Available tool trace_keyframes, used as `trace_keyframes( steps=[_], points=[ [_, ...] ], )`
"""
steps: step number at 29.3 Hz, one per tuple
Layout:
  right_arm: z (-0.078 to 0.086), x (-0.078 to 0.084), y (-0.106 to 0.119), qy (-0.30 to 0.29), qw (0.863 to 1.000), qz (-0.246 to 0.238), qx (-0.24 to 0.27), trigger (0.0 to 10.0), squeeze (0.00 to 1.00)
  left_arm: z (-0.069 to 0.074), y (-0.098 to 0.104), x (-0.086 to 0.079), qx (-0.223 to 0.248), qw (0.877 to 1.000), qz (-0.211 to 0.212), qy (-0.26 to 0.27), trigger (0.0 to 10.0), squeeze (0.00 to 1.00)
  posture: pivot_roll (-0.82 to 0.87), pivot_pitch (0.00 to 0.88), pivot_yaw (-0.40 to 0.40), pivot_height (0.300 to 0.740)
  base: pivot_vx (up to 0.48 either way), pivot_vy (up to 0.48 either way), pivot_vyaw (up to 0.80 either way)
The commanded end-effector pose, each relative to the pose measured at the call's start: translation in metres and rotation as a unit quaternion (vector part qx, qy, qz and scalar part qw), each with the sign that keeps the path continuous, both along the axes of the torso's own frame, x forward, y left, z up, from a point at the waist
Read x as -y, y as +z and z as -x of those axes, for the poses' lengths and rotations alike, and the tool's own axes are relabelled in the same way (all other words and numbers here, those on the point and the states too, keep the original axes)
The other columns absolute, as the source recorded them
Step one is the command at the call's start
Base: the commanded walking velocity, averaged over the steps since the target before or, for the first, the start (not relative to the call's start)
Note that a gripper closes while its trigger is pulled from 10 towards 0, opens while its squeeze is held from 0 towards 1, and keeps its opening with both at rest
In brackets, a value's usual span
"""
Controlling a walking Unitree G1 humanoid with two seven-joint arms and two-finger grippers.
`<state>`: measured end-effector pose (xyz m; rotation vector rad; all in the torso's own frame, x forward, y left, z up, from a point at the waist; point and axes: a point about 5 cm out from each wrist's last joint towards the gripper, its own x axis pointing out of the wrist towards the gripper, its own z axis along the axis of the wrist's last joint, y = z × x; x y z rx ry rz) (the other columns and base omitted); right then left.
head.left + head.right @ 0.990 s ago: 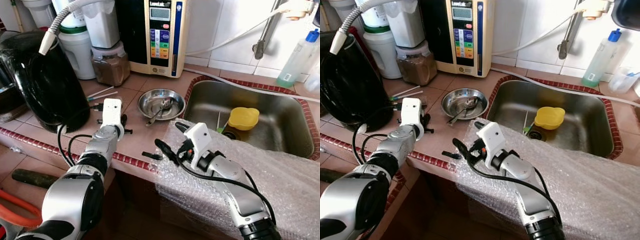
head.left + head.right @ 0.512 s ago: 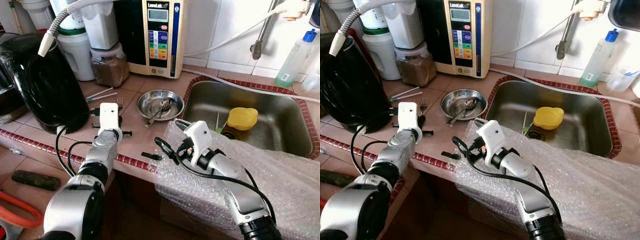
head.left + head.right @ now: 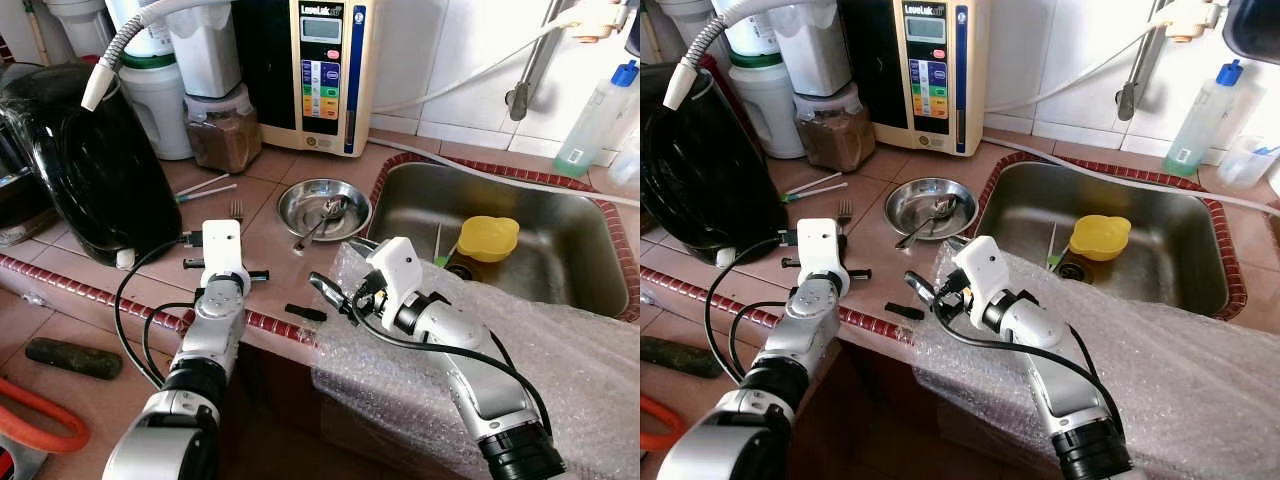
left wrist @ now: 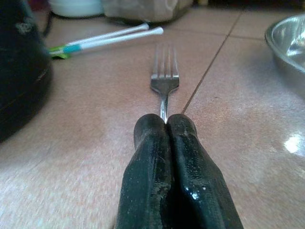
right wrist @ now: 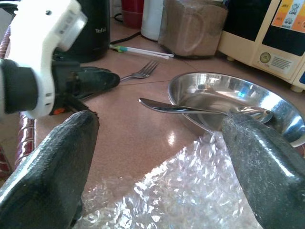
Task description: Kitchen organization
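Tiled kitchen bench (image 3: 300, 270), terracotta with a red-brick edge. Left tool (image 4: 165, 125) low over the bench, its two black fingers (image 4: 147, 157) pressed together on the handle of a fork (image 4: 165, 76); the fork lies flat on the tile, tines pointing away from the tool toward two white straws (image 4: 114, 37) with coloured tips. From the head camera the same fork (image 3: 237, 209) shows its tines just past the left arm's white wrist housing, beside a large black appliance (image 3: 90, 170). Right tool (image 3: 340, 285) hangs at the bench edge with fingers spread wide, holding nothing; in its wrist view the two fingers (image 5: 52, 162) frame a shallow steel dish (image 5: 238, 107) with a spoon (image 5: 190, 109) lying in it, handle sticking out over the rim toward the fork. Dish (image 3: 323, 207) sits between the fork and the sink (image 3: 580, 250), near the sink's rim. Bubble wrap (image 3: 560, 360) is draped over the bench front and the near edge of the sink, under the right arm. In the sink: a yellow bowl (image 3: 487, 238) near the drain and a thin green item beside it, too small to identify. A small black piece (image 3: 305, 312) lies on the tile just behind the brick edge between the two arms. Back of the bench: a cream water unit (image 3: 322, 70) with coloured buttons, a jar of brown powder (image 3: 222, 132), white containers (image 3: 160, 100). A clear bottle with blue cap (image 3: 598, 115) stands behind the sink at the right.
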<state>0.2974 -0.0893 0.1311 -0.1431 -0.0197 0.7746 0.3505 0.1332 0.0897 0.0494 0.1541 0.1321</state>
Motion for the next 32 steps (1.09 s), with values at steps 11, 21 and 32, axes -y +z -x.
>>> trace_keyframes(
  steps=[11, 21, 32],
  points=[
    [-0.006, 0.002, 0.005, 0.004, 1.0, 0.007, 0.012, 10.0, 0.0, 0.006, 0.017, 0.002, 0.055, 0.997, -0.045, 0.01, 0.0, 0.0, -0.04, 0.0, 0.011, 0.74, 0.0, 0.0, 0.0],
    [-0.005, 0.001, 0.005, 0.007, 1.0, 0.006, 0.012, 10.0, 0.0, -0.017, 0.046, -0.009, 0.073, 0.996, -0.049, 0.031, 0.0, 0.0, -0.04, 0.0, 0.012, 0.74, 0.0, 0.0, 0.0],
    [-0.003, -0.001, 0.003, 0.007, 1.0, 0.004, 0.01, 10.0, 0.0, -0.039, 0.055, -0.012, 0.002, 0.999, 0.045, 0.012, 10.0, 1.0, -0.04, 0.0, 0.017, 0.74, 0.0, 0.0, 0.0]
  ],
)
